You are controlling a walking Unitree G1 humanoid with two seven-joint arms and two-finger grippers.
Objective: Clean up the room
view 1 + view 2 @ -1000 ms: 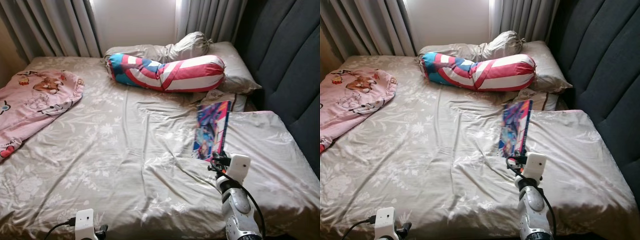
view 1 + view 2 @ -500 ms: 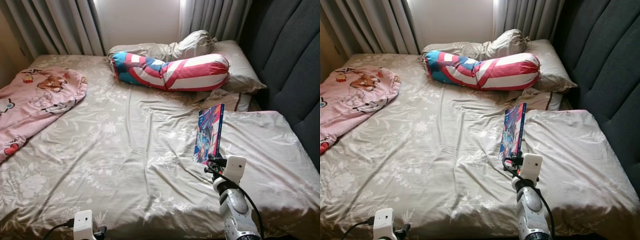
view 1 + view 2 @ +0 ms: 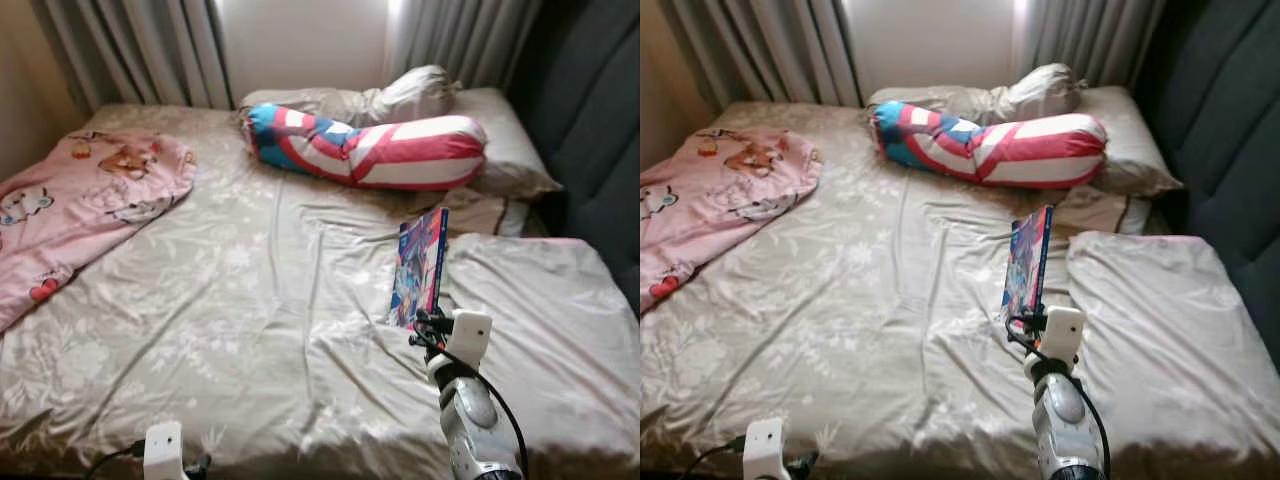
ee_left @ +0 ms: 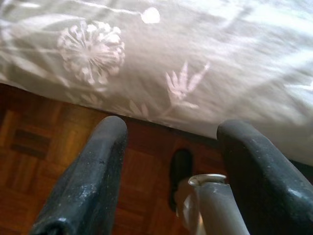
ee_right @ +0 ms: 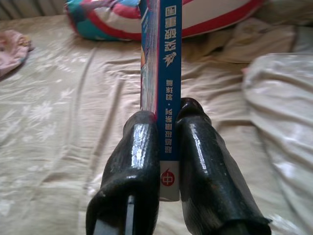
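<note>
We see our right gripper (image 5: 168,142) clamped on the spine of a colourful book (image 3: 420,266), holding it upright over the right side of the bed (image 3: 250,300). Our left gripper (image 4: 171,171) hangs low by the bed's near edge, its fingers (image 4: 93,181) apart above the wooden floor (image 4: 29,142). A striped bolster (image 3: 370,150) lies at the far end, and a pink blanket (image 3: 80,210) on the left.

A bed (image 3: 250,330) under a grey flowered sheet (image 3: 180,300) stood against a dark padded headboard (image 3: 600,150) — grey curtains (image 3: 130,50) hung behind it. On the wood floor (image 4: 44,147) beside it lay a dark shoe-like shape (image 4: 180,169) — too blurred to tell.
</note>
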